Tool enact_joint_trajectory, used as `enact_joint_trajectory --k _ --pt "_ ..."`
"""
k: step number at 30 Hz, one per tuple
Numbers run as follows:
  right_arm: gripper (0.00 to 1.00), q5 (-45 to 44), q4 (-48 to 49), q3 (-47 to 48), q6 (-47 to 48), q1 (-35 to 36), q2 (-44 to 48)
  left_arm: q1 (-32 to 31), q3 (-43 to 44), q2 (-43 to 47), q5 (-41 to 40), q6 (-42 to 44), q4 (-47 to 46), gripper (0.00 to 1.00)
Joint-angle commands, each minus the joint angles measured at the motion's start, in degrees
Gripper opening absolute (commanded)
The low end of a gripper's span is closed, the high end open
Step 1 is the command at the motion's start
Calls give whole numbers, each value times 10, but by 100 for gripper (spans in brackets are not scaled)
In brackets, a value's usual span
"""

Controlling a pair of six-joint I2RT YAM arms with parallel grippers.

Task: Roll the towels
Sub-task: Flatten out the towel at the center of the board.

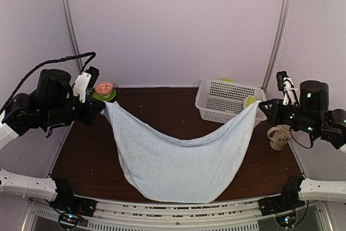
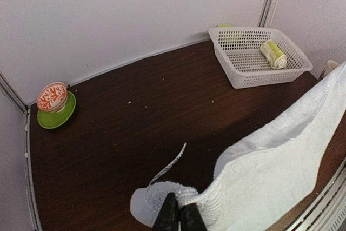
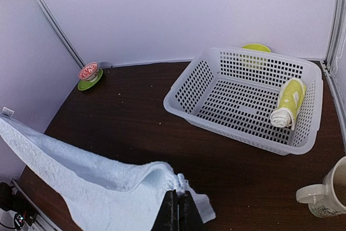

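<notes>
The pale-blue towel (image 1: 173, 160) hangs spread between my two grippers above the table, sagging in the middle, its lower edge near the front edge. My left gripper (image 1: 102, 106) is shut on its left corner, seen in the left wrist view (image 2: 179, 215) with the thin tag (image 2: 170, 167) sticking out. My right gripper (image 1: 261, 105) is shut on the right corner, seen in the right wrist view (image 3: 178, 209). The lime-green towel (image 3: 289, 101) lies rolled inside the white basket (image 1: 203, 98), at its right end; it also shows in the left wrist view (image 2: 273, 53).
A red-patterned bowl (image 1: 104, 87) on a green saucer stands at the back left. A cream mug (image 1: 279, 136) stands at the right, below my right gripper. A yellow-green plate (image 3: 256, 47) lies behind the basket. White walls close the back and sides.
</notes>
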State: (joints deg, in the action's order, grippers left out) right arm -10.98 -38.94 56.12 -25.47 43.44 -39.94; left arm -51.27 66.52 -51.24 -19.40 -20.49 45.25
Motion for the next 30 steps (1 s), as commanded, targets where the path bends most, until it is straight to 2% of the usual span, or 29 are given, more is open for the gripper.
enact_joint_trajectory --k 1,8,15,18,23,26,30 --pt "0 -2 12 27 24 -6 37 3 72 42 17 27 -1 0" --pt "0 -2 -44 64 70 -6 109 3 100 127 45 38 67 0" --pt "0 113 -56 129 86 -6 136 3 141 150 152 38 93 0" --pt "0 83 -70 128 90 -6 122 3 116 143 136 39 82 0" --pt "0 14 -50 77 68 -18 58 10 43 91 84 68 10 0" --pt "0 47 -14 35 33 -73 19 74 16 35 143 72 -27 0" --pt "0 56 52 -42 -8 -131 12 179 -58 16 199 56 -106 0"
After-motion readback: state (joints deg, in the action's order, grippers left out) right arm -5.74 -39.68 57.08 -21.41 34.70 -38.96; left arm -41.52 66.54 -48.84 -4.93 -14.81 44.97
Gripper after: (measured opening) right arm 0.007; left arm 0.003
